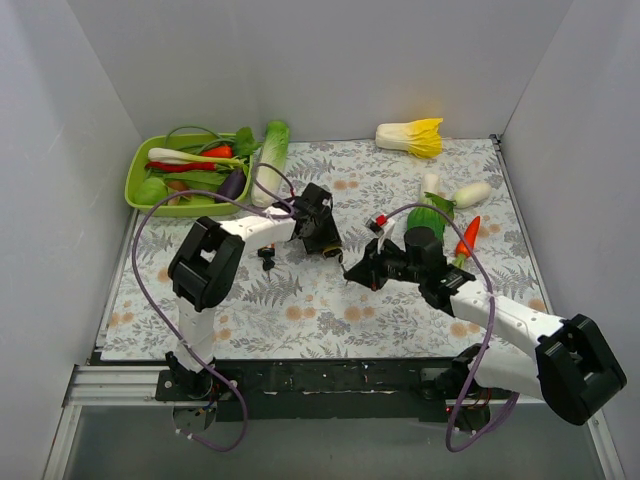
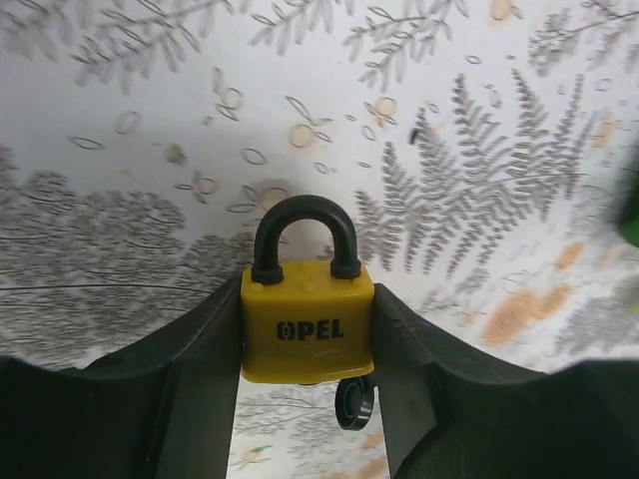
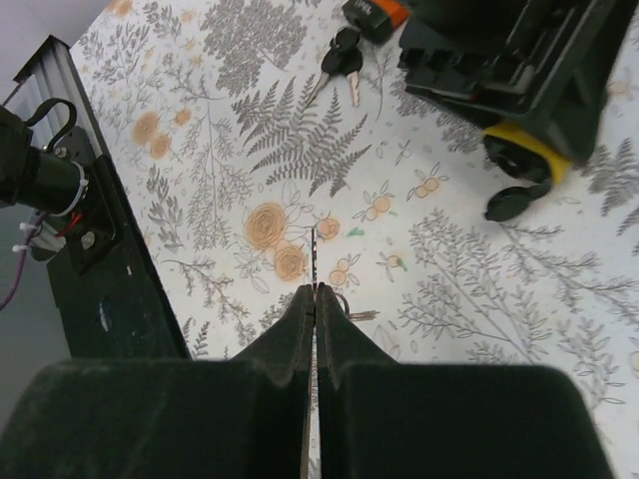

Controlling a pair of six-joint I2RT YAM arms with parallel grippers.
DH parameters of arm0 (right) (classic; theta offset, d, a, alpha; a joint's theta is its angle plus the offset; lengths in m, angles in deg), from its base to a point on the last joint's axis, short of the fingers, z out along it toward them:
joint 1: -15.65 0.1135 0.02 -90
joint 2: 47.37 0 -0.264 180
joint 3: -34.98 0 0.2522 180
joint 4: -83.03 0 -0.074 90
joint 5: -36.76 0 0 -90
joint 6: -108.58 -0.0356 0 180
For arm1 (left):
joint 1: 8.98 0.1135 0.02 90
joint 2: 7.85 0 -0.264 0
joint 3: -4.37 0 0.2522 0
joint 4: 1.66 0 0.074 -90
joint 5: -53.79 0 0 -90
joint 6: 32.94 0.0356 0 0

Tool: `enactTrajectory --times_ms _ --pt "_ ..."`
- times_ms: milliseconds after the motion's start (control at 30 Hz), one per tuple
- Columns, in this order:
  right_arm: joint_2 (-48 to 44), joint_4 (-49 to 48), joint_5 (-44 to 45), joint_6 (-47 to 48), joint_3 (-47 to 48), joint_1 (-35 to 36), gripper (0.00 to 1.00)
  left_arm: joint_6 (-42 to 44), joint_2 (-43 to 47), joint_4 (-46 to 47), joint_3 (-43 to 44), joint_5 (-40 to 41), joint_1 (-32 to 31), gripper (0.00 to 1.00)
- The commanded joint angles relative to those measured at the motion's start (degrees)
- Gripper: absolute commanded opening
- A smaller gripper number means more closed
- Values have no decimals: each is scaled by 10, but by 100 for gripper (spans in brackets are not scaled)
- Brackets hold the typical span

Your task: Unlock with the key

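Observation:
My left gripper (image 1: 322, 236) is shut on a yellow padlock (image 2: 307, 321) marked OPEL, its black shackle (image 2: 303, 225) closed and pointing away. A black keyhole cap hangs open under the lock body. In the right wrist view the padlock (image 3: 526, 150) shows at the upper right with that open cap (image 3: 513, 203) below it. My right gripper (image 3: 314, 289) is shut on a thin key blade (image 3: 314, 254) that points out past the fingertips; a ring and a second key (image 3: 351, 314) hang beside it. It hovers a little right of the lock (image 1: 352, 270).
A loose pair of black-headed keys (image 3: 339, 58) lies on the fern-print cloth, also seen from above (image 1: 266, 258). A green tray (image 1: 135, 185) of vegetables stands back left, a cabbage (image 1: 415, 136), daikon (image 1: 471, 193) and carrot (image 1: 467, 238) at right. The black rail (image 1: 300, 375) runs along the front.

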Motion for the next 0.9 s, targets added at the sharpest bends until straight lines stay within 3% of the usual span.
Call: enactTrajectory --times_ms 0,167,300,567,867 --pt "27 -37 27 -51 14 26 1 -142 62 160 -44 -88 -3 0" --pt "68 -8 59 -56 28 32 1 -268 100 273 -124 -115 -3 0" --pt "93 -6 70 -66 32 30 1 -297 128 320 -157 -100 -7 0" --pt "144 -17 53 -85 48 -4 1 -267 181 321 -185 -18 -30 0" --pt "131 -24 47 -91 54 -42 1 -210 217 294 -196 81 -67 0"
